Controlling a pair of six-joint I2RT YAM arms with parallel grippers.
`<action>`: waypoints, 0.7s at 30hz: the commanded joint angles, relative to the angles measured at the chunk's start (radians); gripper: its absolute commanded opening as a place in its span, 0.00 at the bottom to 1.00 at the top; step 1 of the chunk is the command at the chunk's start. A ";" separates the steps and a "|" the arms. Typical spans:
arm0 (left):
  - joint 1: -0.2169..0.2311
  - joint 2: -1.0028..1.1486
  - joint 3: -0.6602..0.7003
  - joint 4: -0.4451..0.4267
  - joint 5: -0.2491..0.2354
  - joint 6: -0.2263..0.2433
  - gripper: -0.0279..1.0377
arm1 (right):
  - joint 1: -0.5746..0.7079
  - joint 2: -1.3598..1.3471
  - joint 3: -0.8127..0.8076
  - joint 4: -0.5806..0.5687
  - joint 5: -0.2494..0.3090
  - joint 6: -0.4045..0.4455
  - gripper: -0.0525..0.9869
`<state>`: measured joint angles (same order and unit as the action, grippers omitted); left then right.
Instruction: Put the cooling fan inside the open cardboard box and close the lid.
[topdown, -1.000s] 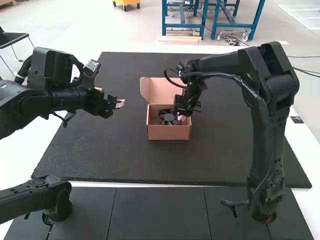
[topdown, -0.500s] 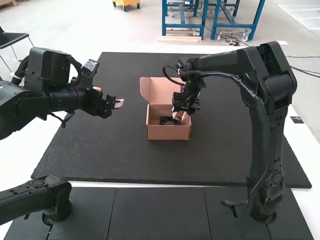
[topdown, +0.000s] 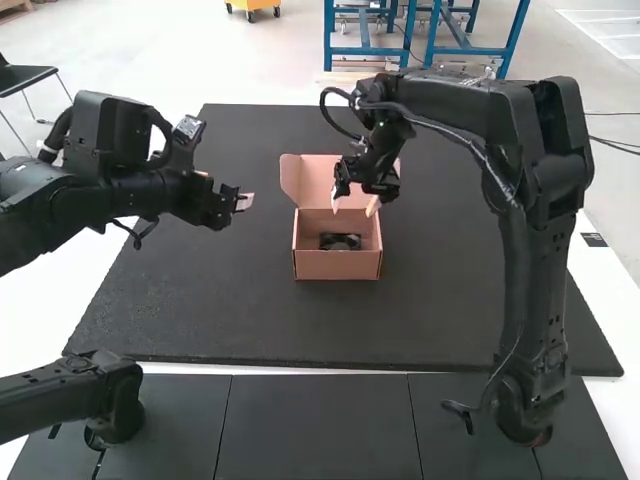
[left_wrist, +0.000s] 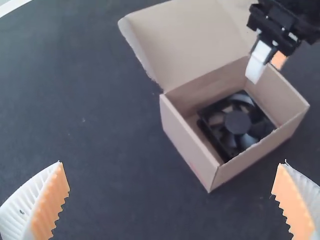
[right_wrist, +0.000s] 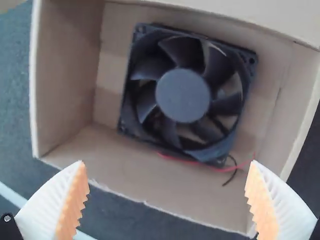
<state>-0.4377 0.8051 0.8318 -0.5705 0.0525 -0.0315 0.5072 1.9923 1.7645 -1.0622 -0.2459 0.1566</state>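
The cooling fan (topdown: 340, 241) is seen lying flat on the floor of the open cardboard box (topdown: 337, 264), hub and blades facing up. Thin red and black wires (right_wrist: 220, 165) are trailed from one edge of the fan across the box floor. The box is set near the middle of the black mat (topdown: 200, 300). Its lid (topdown: 312, 180) is stood up at the far side, not folded down.

The right gripper (topdown: 353, 204) is held just above the box opening, approx. over the far wall, apart from the fan. Its white ribbed fingers (right_wrist: 60, 210) w/ orange pads are spread wide and nothing is gripped.

The left gripper (topdown: 240, 202) is held above the mat to the left of the box, well apart from it and pointed toward it. Its fingers (left_wrist: 45, 202) are likewise spread wide, w/ nothing between them.
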 joint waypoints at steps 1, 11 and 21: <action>0.005 0.049 0.075 0.021 0.004 -0.016 0.93 | -0.016 -0.082 0.044 0.005 0.027 -0.180 0.73; 0.011 0.233 0.168 0.066 -0.042 -0.054 0.93 | -0.090 -0.360 -0.175 0.254 0.166 -0.298 0.73; 0.152 0.408 0.201 0.130 -0.060 -0.054 0.93 | -0.225 -0.504 -0.447 0.453 0.146 -0.242 0.72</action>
<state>-0.3229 1.1839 0.9852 -0.4583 0.0101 -0.0761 0.3058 1.5219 1.3460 -0.6365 -0.1036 -0.1043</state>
